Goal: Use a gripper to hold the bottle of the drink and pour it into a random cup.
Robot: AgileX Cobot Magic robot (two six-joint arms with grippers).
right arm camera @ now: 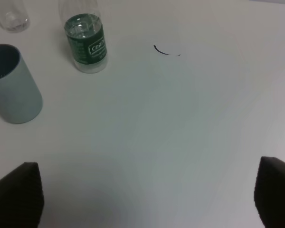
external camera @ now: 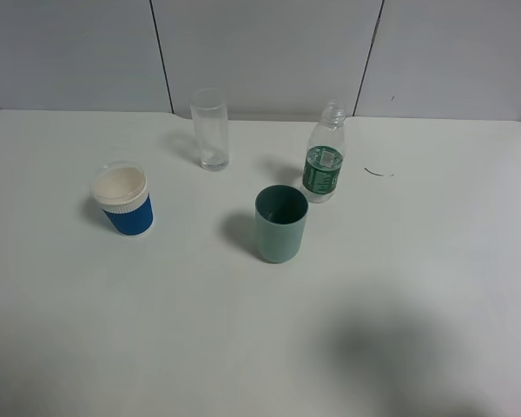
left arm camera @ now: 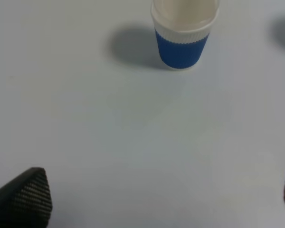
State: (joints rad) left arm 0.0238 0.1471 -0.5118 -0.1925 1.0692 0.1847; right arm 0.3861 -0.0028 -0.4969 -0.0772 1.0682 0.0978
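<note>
The bottle of the drink (external camera: 325,156), small and clear with a dark green label and no cap, stands upright at the back of the white table (external camera: 434,261). The teal-green cup (external camera: 281,223) stands just in front of it, to its left. Neither arm shows in the exterior high view. In the right wrist view the bottle (right arm camera: 86,42) and the cup (right arm camera: 13,85) stand well ahead of my right gripper (right arm camera: 149,194), whose fingers are wide apart and empty. My left gripper (left arm camera: 161,199) is also open and empty over bare table.
A blue ribbed paper cup (external camera: 123,200) with a white rim stands at the left, also ahead of the left gripper as the paper cup (left arm camera: 183,33). A tall clear glass (external camera: 210,129) stands at the back centre. A small dark mark (external camera: 379,173) lies right of the bottle.
</note>
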